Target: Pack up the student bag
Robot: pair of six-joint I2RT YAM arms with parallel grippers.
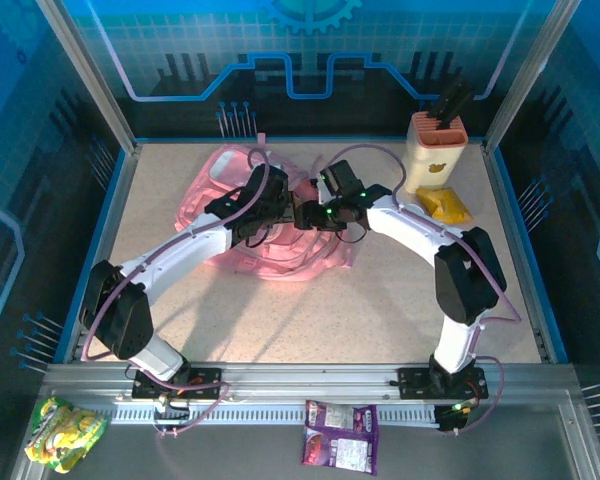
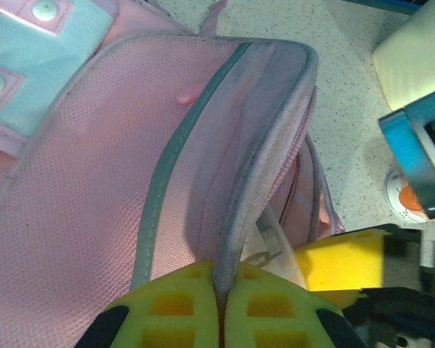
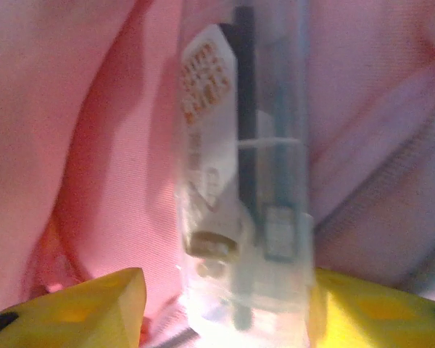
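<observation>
Large soft pink student bag [image 1: 220, 180] lies far-centre on speckled worktop [image 1: 380, 320]. Left gripper [image 2: 219, 283] clamped on its opening rim. Right gripper [image 3: 225, 290] jaws apart, straddling clear plastic pack [image 3: 239, 181] inside bag.

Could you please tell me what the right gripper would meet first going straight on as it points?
The right gripper would probably push the clear packet between its jaws, then the student bag fabric behind; depth is unclear.
</observation>
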